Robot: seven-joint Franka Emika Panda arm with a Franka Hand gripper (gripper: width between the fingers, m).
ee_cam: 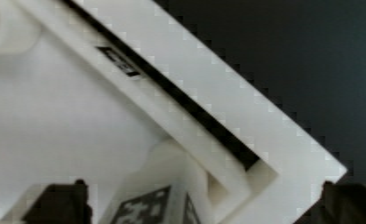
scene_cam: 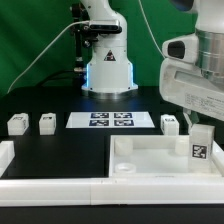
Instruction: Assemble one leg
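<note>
The leg (scene_cam: 200, 148), a small white blocky peg with a black-and-white tag, stands upright at the near right corner of the large white tabletop piece (scene_cam: 140, 160). My gripper (scene_cam: 197, 124) hangs straight over the leg's top. In the wrist view the leg (ee_cam: 153, 205) sits between my two dark fingers (ee_cam: 55, 205), with a gap on each side, beside the corner of the tabletop piece (ee_cam: 73, 120). The gripper (ee_cam: 201, 208) is open and holds nothing. The leg's foot and the socket under it are hidden.
Three more small white legs stand on the black table: two on the exterior view's left (scene_cam: 17, 124) (scene_cam: 46, 123) and one behind the tabletop piece (scene_cam: 170, 123). The marker board (scene_cam: 112, 120) lies at the middle back. White border rails (scene_cam: 50, 168) lie at the front left.
</note>
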